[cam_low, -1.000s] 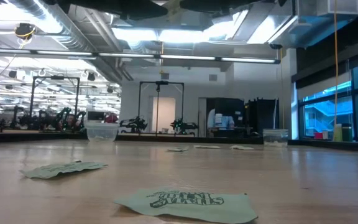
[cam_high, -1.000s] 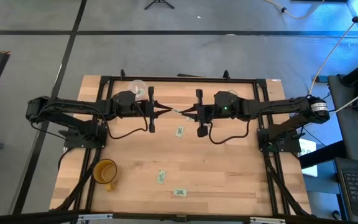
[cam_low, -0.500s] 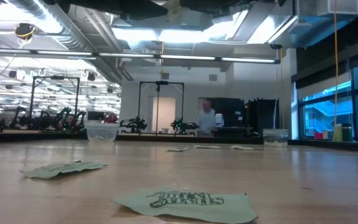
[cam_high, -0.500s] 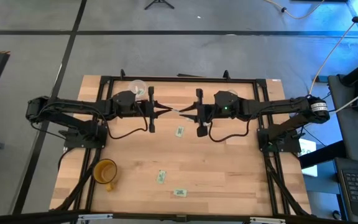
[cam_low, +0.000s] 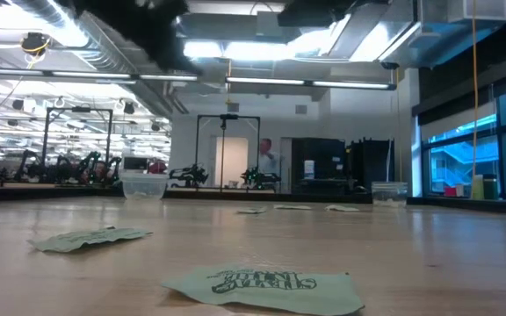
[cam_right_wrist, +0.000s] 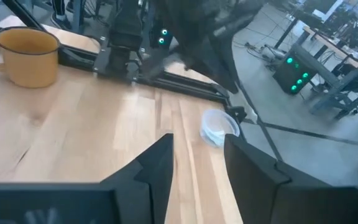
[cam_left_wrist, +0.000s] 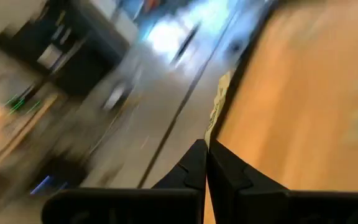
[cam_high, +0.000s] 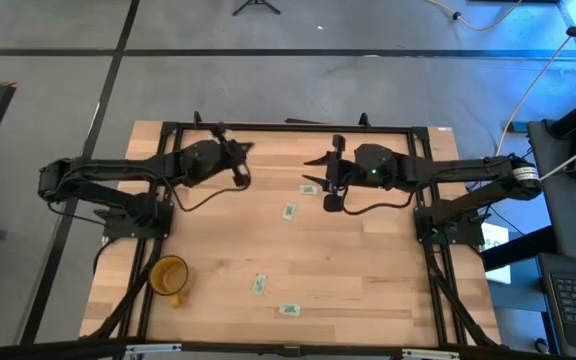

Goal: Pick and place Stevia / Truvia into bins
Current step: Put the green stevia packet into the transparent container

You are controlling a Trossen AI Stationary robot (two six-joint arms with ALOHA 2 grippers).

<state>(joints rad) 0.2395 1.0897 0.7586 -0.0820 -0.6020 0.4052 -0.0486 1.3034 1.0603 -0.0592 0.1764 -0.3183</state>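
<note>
One sachet is pinched at its lower edge between the pressed-together fingers of the left gripper. It is held up off the table, at its back left part. The left wrist view is blurred, so the sachet's print cannot be read.

Four loose sachets are seen lying flat on the wood in the high view. One is just beside the right gripper, one is a little nearer the middle, and two are near the front edge. In the low view, three more far sachets are seen in a row towards the back.

Between those and the back edge, a wide cloudy cup and a narrower clear cup are seen standing upright, well apart.

The right gripper's fingers are spread, with nothing between them. It is held above the table's back middle.

A yellow mug is stood at the front left. A person is seen far off in the room.
</note>
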